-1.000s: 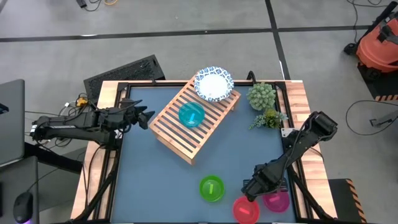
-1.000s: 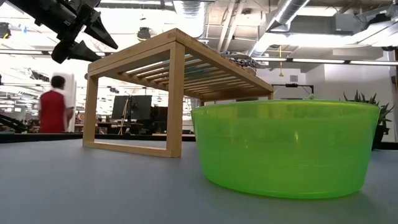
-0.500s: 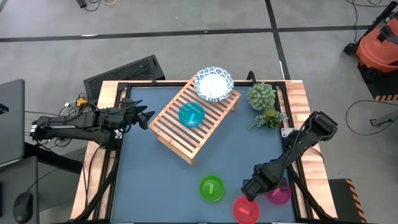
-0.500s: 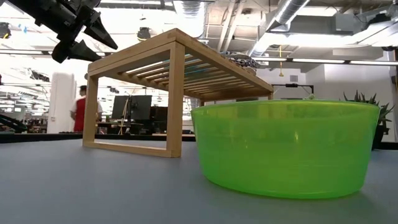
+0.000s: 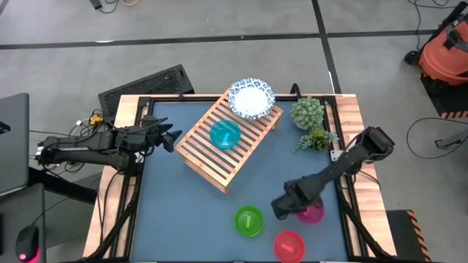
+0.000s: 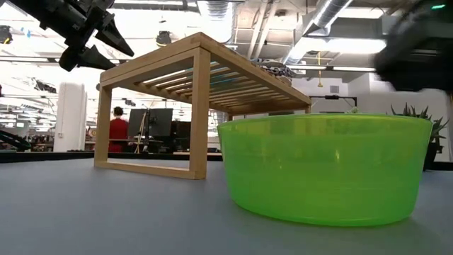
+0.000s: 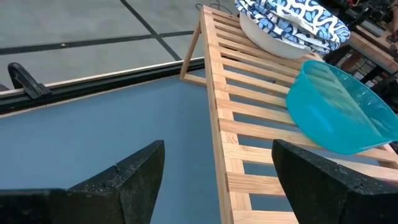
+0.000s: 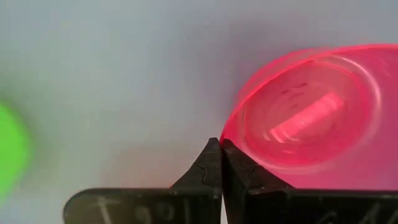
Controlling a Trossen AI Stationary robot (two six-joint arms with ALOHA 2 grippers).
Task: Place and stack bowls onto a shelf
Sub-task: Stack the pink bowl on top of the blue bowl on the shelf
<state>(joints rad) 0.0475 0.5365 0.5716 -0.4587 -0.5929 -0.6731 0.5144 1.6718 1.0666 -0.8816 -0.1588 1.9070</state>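
The light-wood shelf (image 5: 230,139) stands at the table's far middle. A teal bowl (image 5: 225,135) and a white bowl with a blue rim (image 5: 251,100) rest on its slats. The green bowl (image 5: 248,221) and the red bowl (image 5: 289,245) sit on the blue tabletop near the front. My right gripper (image 5: 285,207) points down, shut on the magenta bowl (image 5: 313,213) to the right of the green one. At the table's left edge my left gripper (image 5: 168,139) hangs open, facing the shelf (image 7: 249,124) and touching nothing. My right gripper pinches the magenta bowl's rim (image 8: 231,134) between its two fingertips, on the bowl's side toward the table's left. The fingers come from above, pointing down. The bowl stays mouth up; I cannot tell whether it is clear of the table.
Two small potted plants (image 5: 307,113) stand at the far right, next to the shelf's end. In the low view the green bowl (image 6: 325,170) fills the foreground, and a person (image 6: 119,131) walks in the room behind.
My right gripper has gone toward the table's far edge and a little left, toward the shelf, turning about its own axis. The magenta bowl has gone with it, away from the red bowl. The green and red bowls have stayed put.
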